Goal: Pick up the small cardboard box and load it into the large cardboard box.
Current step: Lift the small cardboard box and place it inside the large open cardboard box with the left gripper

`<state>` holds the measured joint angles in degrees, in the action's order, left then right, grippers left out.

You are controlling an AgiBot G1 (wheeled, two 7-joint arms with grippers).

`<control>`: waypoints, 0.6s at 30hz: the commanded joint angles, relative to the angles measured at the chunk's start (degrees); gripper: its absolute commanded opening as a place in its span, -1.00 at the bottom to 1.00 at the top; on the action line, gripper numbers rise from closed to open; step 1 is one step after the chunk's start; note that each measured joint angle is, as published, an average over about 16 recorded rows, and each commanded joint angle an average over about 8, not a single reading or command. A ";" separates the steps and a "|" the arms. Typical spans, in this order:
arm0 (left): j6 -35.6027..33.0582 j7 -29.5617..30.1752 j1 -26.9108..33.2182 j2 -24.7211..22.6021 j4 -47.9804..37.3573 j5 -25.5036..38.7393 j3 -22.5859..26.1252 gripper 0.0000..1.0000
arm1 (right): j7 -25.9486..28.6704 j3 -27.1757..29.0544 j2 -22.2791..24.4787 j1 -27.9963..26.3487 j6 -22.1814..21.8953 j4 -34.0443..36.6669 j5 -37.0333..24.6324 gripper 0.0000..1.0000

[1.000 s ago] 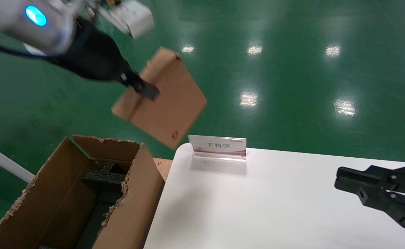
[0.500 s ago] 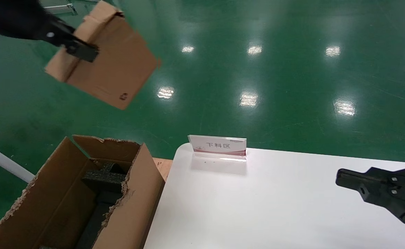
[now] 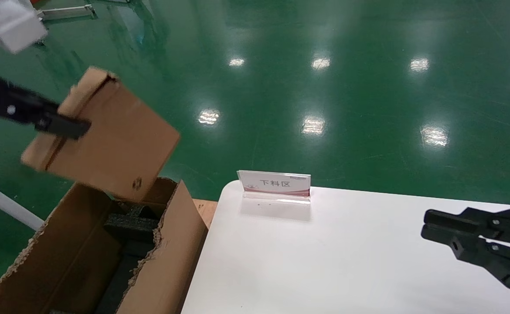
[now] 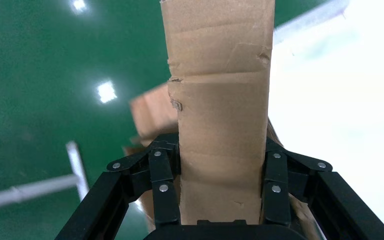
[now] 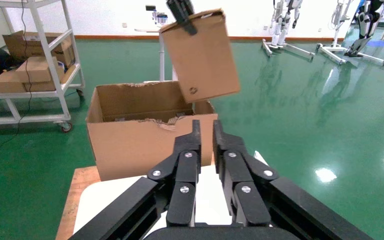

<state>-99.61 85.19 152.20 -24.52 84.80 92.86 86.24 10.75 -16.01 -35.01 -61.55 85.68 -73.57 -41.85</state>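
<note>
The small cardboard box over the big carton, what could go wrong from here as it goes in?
1. The left tool pinches the small cardboard box only at one end, so it hangs tilted and might swing or slip.
2. Its low corner hangs just above the ragged far edge of the large cardboard box and could catch there.
3. Black foam blocks inside may stop it from lying flat.

The right tool rests idle over the white table.

Plain brown is seen on the small cardboard box, with a black recycling symbol; black foam blocks are seen inside the brown large cardboard box.
</note>
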 commanded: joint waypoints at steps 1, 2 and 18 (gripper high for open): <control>-0.03 0.99 0.87 1.28 0.00 -1.32 2.24 -1.00 | 0.00 0.00 0.00 0.00 0.00 0.00 0.00 1.00; -0.04 1.53 1.91 1.09 0.00 -1.64 4.04 -1.00 | 0.00 0.00 0.00 0.00 0.00 0.00 0.00 1.00; 0.32 10.40 23.77 -21.07 -0.42 -17.62 53.25 -1.00 | 0.00 0.00 0.00 0.00 0.00 0.00 0.00 1.00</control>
<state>-98.75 95.35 175.28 -44.03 84.39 76.28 137.62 10.75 -16.01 -35.01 -61.55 85.68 -73.57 -41.85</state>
